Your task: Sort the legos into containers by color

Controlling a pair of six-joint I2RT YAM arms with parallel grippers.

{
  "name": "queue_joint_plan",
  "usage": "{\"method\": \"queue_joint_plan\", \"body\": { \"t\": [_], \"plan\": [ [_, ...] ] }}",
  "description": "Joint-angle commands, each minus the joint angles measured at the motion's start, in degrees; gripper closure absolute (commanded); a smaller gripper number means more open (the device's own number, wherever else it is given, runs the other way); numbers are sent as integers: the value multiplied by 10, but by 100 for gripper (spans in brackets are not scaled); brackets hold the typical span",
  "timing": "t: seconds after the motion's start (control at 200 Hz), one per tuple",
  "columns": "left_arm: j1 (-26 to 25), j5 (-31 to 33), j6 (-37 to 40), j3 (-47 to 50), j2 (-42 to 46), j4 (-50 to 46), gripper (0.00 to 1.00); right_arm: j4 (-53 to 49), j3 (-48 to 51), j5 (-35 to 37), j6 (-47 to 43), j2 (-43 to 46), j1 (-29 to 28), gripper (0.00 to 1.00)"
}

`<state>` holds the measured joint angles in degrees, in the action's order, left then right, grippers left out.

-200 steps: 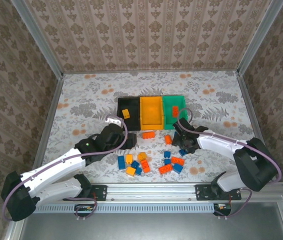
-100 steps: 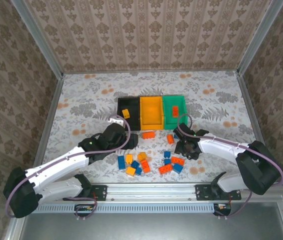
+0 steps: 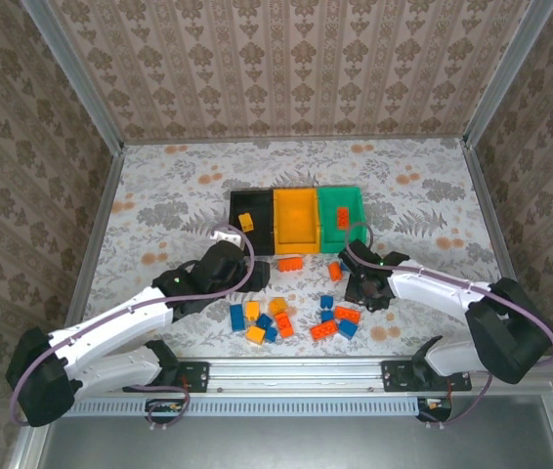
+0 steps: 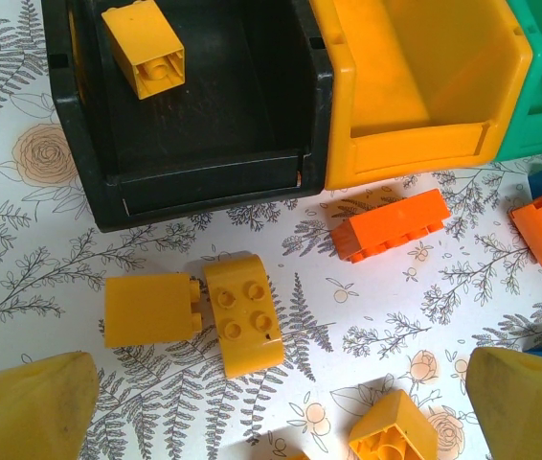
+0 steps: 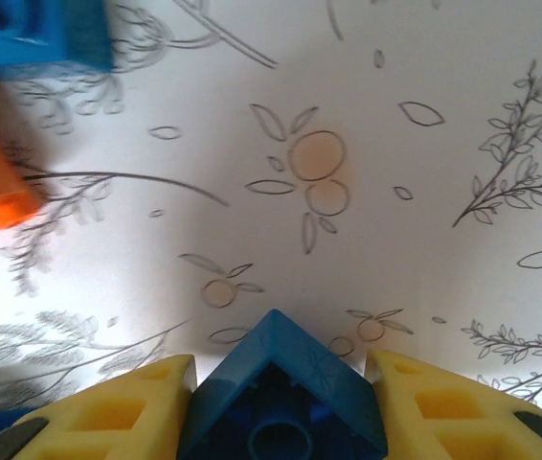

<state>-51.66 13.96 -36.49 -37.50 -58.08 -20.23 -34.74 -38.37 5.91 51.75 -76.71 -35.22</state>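
Black bin (image 4: 214,196) holds a yellow brick (image 4: 144,48), green bin (image 3: 330,207) an orange brick (image 3: 342,216).

Enclosure: beige damask wallpaper walls (image 3: 296,68) on three sides, aluminium corner posts (image 3: 71,73). White floral-print table (image 3: 159,195), aluminium rail (image 3: 296,371) along near edge. Lighting even.

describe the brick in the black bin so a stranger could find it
Find the row of three joined bins in the middle of the table and take the black bin at its left end. The yellow-orange brick lies inside it, the only brick in that bin; the other yellow bricks sit outside it.
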Motion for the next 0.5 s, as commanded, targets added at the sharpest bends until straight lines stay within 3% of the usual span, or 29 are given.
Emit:
{"method": "queue_joint_plan", "body": {
  "t": [0.0,0.225,0.495],
  "plan": [
    [7,8,-11,3,21,-15,0,-24,-60,-13,-51,43,-11,65],
    [10,25,-19,16,57,-45,0,-15,-243,3,-136,-26,-78,65],
    [12,20,-41,31,88,-82,0,-8,-453,88,-179,-259,-79,63]
  ]
}}
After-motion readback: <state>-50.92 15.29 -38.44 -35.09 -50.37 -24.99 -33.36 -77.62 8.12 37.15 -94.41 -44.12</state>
